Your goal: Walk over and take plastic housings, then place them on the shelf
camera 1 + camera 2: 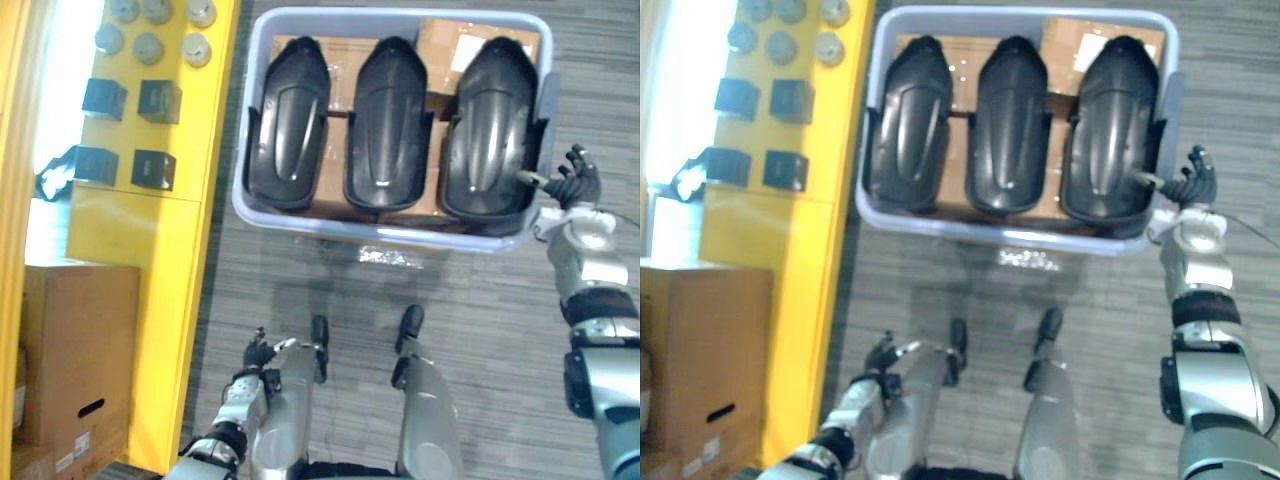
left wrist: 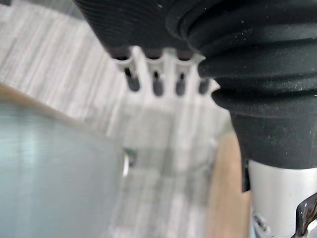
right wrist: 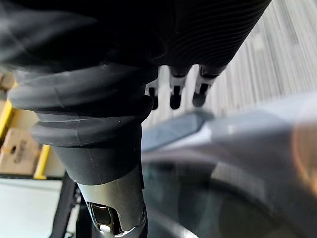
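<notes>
L hand (image 1: pixel 258 355) hangs low by robot's side, fingers loosely relaxed as far as I can tell, holding nothing. Brown cardboard box (image 1: pixel 75 340) on floor at L, against tall yellow metal shelf (image 1: pixel 140 230). R hand (image 1: pixel 575 180) is up at R rim of pale grey-blue plastic tote (image 1: pixel 400 238), fingers spread open, thumb pointing over the rim, nothing gripped. Three black moulded plastic housings (image 1: pixel 390 120) lie side by side inside tote, rightmost just beside R thumb.

Workshop, by its yellow shelf (image 1: pixel 150 230) and parts bin (image 1: pixel 380 236).
</notes>
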Controlling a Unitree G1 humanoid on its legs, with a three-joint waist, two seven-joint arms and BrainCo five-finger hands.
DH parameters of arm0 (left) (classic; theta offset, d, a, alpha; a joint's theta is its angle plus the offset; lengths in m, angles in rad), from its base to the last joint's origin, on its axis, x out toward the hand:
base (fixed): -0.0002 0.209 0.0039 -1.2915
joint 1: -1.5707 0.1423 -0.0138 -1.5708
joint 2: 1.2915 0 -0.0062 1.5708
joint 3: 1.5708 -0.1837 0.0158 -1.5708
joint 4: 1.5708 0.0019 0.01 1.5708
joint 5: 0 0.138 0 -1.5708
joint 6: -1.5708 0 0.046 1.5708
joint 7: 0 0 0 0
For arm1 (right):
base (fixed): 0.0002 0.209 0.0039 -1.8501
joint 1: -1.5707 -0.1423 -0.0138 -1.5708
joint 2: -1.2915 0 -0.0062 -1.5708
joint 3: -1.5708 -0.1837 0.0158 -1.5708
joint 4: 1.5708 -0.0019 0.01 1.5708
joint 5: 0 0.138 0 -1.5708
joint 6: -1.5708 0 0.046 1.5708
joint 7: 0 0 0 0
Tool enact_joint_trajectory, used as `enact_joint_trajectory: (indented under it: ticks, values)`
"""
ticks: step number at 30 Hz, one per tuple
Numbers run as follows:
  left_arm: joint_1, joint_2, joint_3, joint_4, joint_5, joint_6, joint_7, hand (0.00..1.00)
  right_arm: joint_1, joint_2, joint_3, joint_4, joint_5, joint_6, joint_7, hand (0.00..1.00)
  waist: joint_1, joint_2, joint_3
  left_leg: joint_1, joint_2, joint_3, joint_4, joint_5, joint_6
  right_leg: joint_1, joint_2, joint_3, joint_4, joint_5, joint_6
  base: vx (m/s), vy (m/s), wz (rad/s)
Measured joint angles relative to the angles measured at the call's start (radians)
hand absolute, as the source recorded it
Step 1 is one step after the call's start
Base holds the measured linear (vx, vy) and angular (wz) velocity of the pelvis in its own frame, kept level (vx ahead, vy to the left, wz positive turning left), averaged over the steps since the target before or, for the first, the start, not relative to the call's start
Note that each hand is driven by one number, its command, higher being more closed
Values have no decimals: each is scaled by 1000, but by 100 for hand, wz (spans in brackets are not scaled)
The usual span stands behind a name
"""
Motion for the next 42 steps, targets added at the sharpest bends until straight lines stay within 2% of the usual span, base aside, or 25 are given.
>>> enact_joint_trajectory:
  ticks: [6, 7, 10, 13, 16, 24, 29, 32, 35, 40, 42]
  values:
    - [0, 0, -1, 0, -1, 2, -20, 0, -15, -11, 9, -1, -27, 3, 39, 0, 0, 7, 1, -5, 5, 0, 4, 6, -6, -22, -3, 1, 46, -19, -10, -22, -4, 0]
    - [1, -1, -1, 0, -2, 2, -22, 0, -17, -12, 15, -3, -30, 10, 40, 100, 0, 7, 1, -5, 7, -1, 4, 6, -8, -25, -3, 1, 52, -22, -11, 0, 0, 0]
    - [0, -8, -1, -1, -4, 2, -26, 0, -34, -13, 23, -8, -54, 45, 38, 100, 0, 8, 0, -10, 10, -1, 3, 10, -13, -36, -3, 1, 67, -28, -16, 0, 0, 0]
    - [1, -18, -1, 0, -32, 1, -34, 0, -49, -33, 24, -6, -99, 116, 35, 100, 0, 9, -1, -9, 15, -2, 3, 13, -17, -36, 1, -2, 74, -34, -21, 0, 0, 0]
    - [1, -28, -1, 0, -35, 1, -37, 0, -57, -48, 44, 0, -159, 166, 35, 100, 1, 14, -4, -9, 21, -3, 3, 14, -19, -36, 3, -4, 76, -36, -24, 0, 0, 0]
    - [4, -35, -19, 14, -42, 1, -39, 0, -116, -57, 115, 67, -334, 267, -8, 100, 15, 52, -30, -8, 28, -7, 1, 18, -25, -36, 6, -9, 78, -38, -27, 0, 0, 0]
    - [19, -35, -43, 21, -65, 9, -56, 0, -119, -55, 157, 83, -374, 309, -35, 100, 29, 51, -54, -9, 28, -9, 2, 19, -26, -34, 5, -12, 77, -38, -27, 0, 0, 0]
    - [28, -35, -44, 30, -73, 14, -60, 0, -121, -53, 174, 81, -395, 300, -59, 100, 38, 50, -72, -10, 28, -13, 2, 19, -26, -30, 5, -20, 73, -38, -26, 6, 2, 1]
    - [29, -35, -44, 37, -79, 14, -61, 0, -122, -53, 175, 80, -419, 264, -112, 100, 43, 50, -73, -11, 27, -24, 4, 20, -28, -20, 5, -33, 68, -37, -26, 17, 5, 10]
    - [36, -31, -74, 38, -80, 14, -61, 0, -139, -52, 219, 53, -489, 167, -232, 100, 48, 48, -73, -13, 27, -30, 5, 20, -28, -15, 6, -38, 61, -36, -25, 15, 7, 3]
    - [36, -31, -80, 38, -81, 13, -58, 0, -139, -52, 223, 39, -503, 142, -276, 100, 48, 48, -73, -16, 27, -31, 6, 20, -28, -15, 7, -39, 58, -35, -24, 37, 12, 2]
